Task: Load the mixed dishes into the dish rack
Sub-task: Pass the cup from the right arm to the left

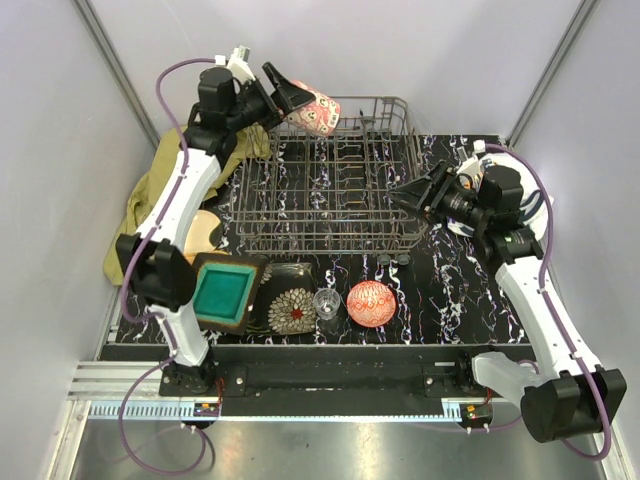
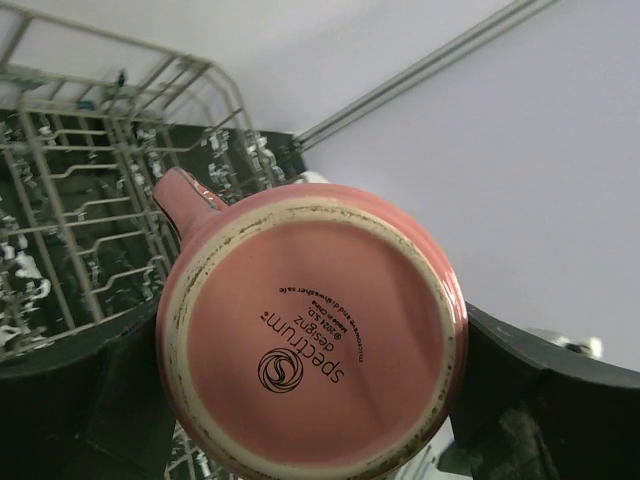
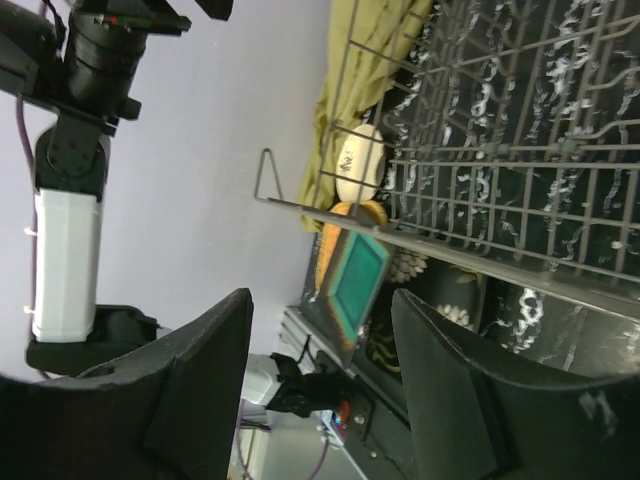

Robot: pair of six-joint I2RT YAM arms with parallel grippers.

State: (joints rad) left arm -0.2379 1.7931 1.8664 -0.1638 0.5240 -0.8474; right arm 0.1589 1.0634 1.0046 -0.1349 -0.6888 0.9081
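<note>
Cup transfer under way. Pink cup (image 1: 318, 110) is pinched across its body by the left gripper (image 1: 300, 100) and held in the air over the far-left corner of the dish rack (image 1: 320, 247), not yet inside. Right gripper (image 1: 410, 192) is spread and empty beside the rack's right wall.

Risk: on lowering, the handle could be snagged on a tine or rim wire, tipping the cup. A slip from the glazed sides is also possible.

Counted along the near edge of the table (image 1: 440, 290):
- one teal square plate (image 1: 222, 290)
- one dark floral plate (image 1: 292, 308) (a second not confirmed)
- one clear glass (image 1: 326, 303)
- one red bowl (image 1: 369, 302)

Counted at the left edge:
- one cream round plate (image 3: 360, 165)
- one orange plate (image 3: 332, 240)
</note>
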